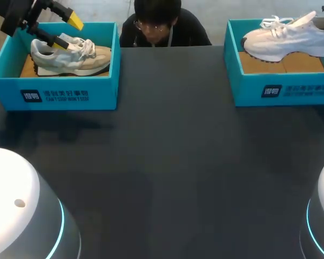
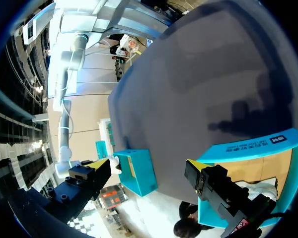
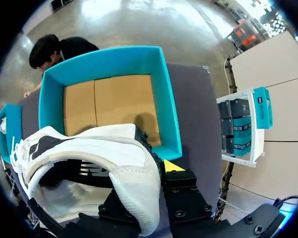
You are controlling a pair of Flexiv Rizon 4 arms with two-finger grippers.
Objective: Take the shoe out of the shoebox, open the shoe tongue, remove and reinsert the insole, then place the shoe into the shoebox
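White shoe [image 1: 291,38] (aloft) over teal shoebox [image 1: 248,86]

White shoe [image 1: 291,38] cut off at head view's right edge

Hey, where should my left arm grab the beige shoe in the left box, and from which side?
Probably the heel collar, from straight above. The beige shoe sits sole-down with its opening facing up, and the box walls block a side approach. The left gripper hangs over it, jaws open.
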